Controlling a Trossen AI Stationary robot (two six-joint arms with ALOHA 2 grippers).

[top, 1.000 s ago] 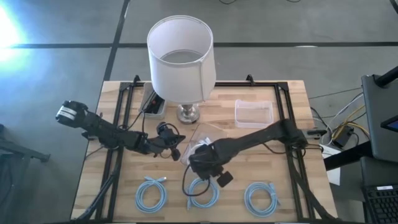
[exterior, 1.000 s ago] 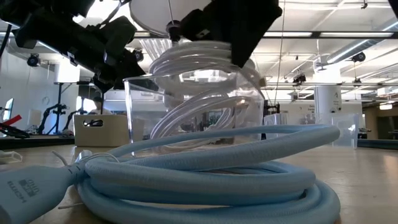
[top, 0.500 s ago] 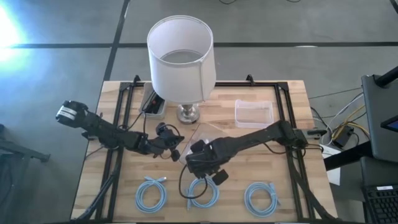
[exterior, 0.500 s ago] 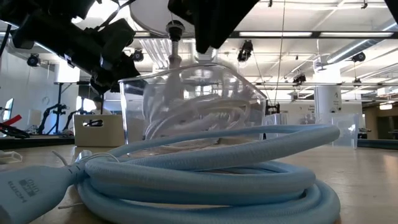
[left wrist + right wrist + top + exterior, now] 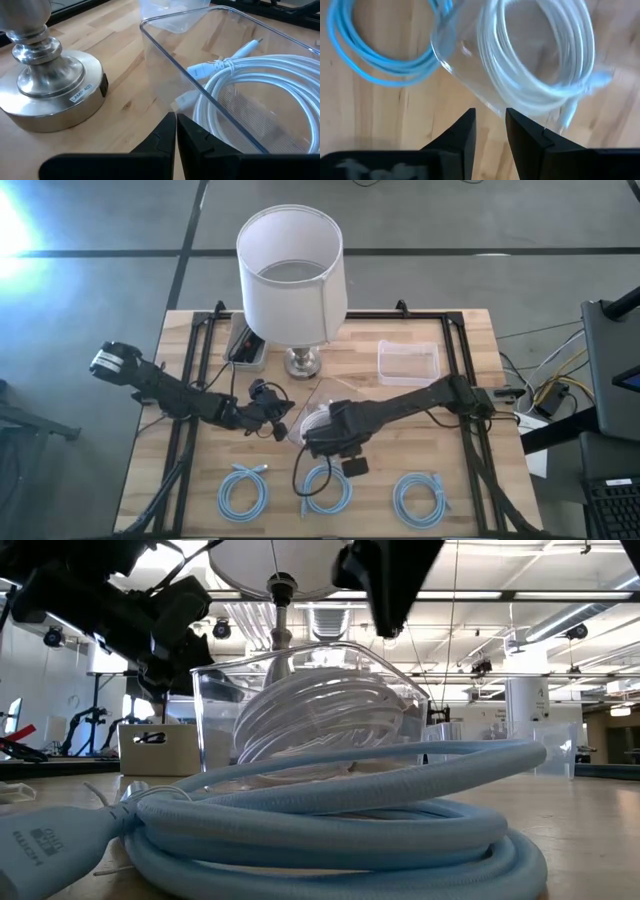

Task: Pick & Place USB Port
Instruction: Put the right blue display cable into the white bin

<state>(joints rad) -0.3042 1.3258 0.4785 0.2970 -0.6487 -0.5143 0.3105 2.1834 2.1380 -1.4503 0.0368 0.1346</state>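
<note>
Here the light wooden bench [image 5: 470, 380] carries a table lamp with a white drum shade [image 5: 291, 272] on a round silver metal base [image 5: 50, 97] at its far middle. Just in front of the lamp stands a clear plastic rectangular bin [image 5: 312, 412], and inside it lies a coiled white USB cable [image 5: 260, 95], its loops tilted and reaching well up the bin's walls. In the left wrist view the cable's white plug end [image 5: 227, 61] runs out from the coil toward the bin's far wall, long axis slanting. A second, smaller clear plastic tray [image 5: 408, 362] sits well apart toward the right, and nothing can be made out in it. Three light blue coiled cables [image 5: 243, 491] lie in a row along the near edge; the middle one [image 5: 330, 815] fills the low view and cuts off the bin's bottom. The right gripper [image 5: 335, 432] hangs over the bin's near edge, fingers parted and holding nothing. The left gripper [image 5: 272, 417] sits just beside the bin's left wall, fingers pressed together, empty.
</note>
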